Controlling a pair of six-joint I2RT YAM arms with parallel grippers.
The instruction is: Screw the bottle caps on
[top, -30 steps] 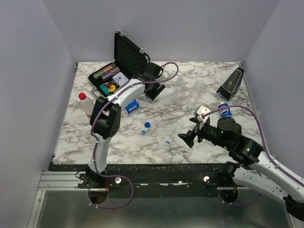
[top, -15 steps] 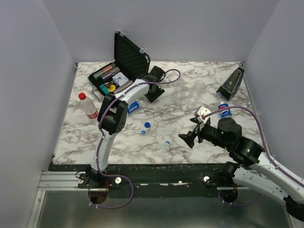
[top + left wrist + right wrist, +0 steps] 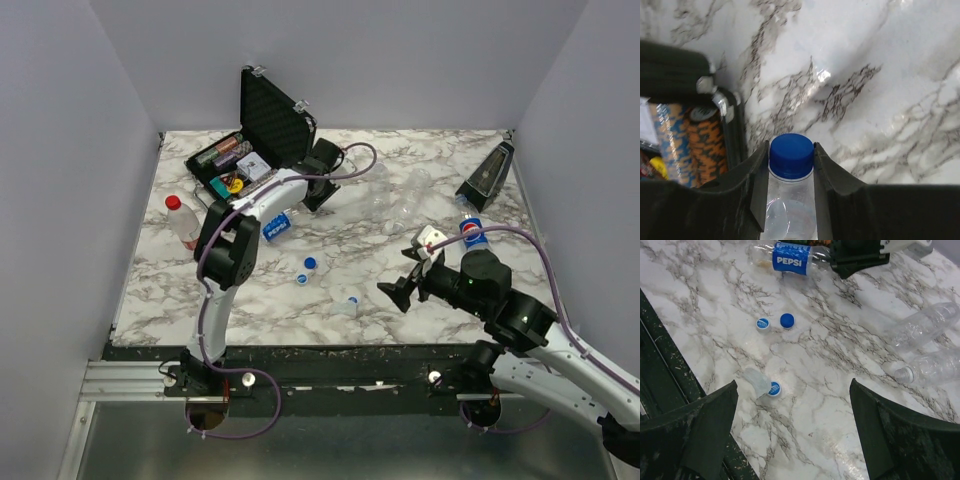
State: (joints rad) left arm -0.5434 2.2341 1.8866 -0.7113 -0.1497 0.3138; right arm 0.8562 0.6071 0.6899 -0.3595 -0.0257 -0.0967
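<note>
Blue cap [image 3: 791, 156] on the lying Pepsi bottle [image 3: 278, 226], clamped by the left gripper [image 3: 790, 150] just beside the open black case [image 3: 275, 115]; right gripper [image 3: 793, 385], spread wide, above three loose caps [image 3: 787, 320].

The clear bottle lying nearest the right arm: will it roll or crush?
The bottle lies on its side and is round, so a sideways push probably rolls it. It looks empty and thin-walled: likely light, denting under tight jaws.

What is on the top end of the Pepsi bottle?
A blue cap sits on the neck of the Pepsi bottle, and the left gripper is shut on it. The gripper covers much of the neck, so whether the cap is screwed tight cannot be seen.
</note>
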